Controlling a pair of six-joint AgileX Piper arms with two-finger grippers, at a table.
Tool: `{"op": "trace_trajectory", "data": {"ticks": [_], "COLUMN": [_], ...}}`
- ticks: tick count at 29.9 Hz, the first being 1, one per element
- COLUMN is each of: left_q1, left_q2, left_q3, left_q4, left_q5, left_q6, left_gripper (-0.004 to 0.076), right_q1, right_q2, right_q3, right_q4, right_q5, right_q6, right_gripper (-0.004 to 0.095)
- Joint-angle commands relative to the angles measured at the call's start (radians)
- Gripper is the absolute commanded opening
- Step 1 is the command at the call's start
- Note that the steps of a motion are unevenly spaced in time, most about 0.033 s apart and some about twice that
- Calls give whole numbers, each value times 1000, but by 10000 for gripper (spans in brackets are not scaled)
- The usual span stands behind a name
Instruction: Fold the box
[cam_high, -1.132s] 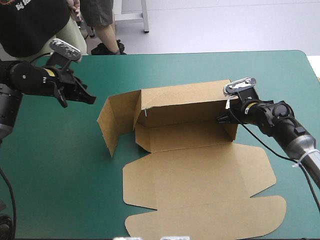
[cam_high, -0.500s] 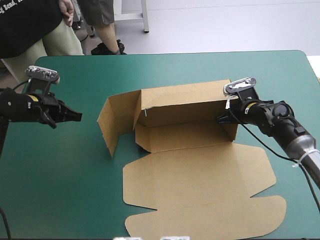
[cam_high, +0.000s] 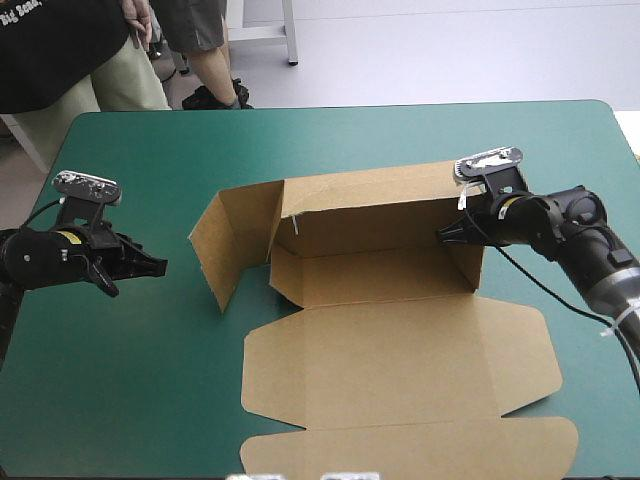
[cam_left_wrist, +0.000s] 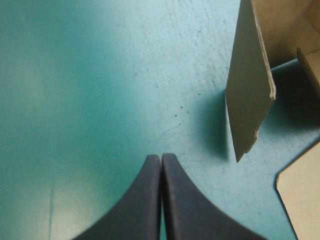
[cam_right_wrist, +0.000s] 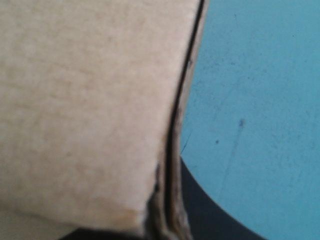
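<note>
right claw (cam_high: 447, 234) clamped on box (cam_high: 390, 345) wall, 3 o'clock | left claw (cam_left_wrist: 161, 157) together, 9 o'clock | risk: wall could be torn if tugged

Teal-green cover (cam_high: 350, 140) on a round-cornered table (cam_high: 596, 108), pale grey floor (cam_high: 450, 50) beyond its far edge, a white frame leg (cam_high: 289, 38)

- I worked in what looked like a robotics lab or test room, not a home.
- My left arm (cam_high: 40, 258) and right arm (cam_high: 575, 228) reached in over one table (cam_high: 330, 135) from its left and right sides.
- The table wore a plain teal-green cover, finely scratched.
- The box (cam_high: 400, 350), a cut sheet of brown board, lay on it.
- Beyond the far edge were a bare pale floor (cam_high: 450, 50) and a white frame leg (cam_high: 290, 35).
</note>
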Motion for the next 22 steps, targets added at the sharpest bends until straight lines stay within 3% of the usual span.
{"op": "trace_trajectory", "data": {"ticks": [1,9,22], "left_q1": [0,0,0], "left_q2": [-22,-22,-22], "left_q3": [-26,-26,-26], "left_q4": [-16,-16,-22], "left_q5": [-58,-86,-85], "left_q6": [-10,-6,-4], "left_gripper": [-9,-9,-9], "right_q1": [-7,-7,-7], "right_q2": [-25,51,280], "right_q3": [-100,-101,-158], "right_q4": [14,47,59], "right_q5": [133,180,-61], "right_q6": [-9,-23,-48], "right_gripper": [-19,-19,2]}}
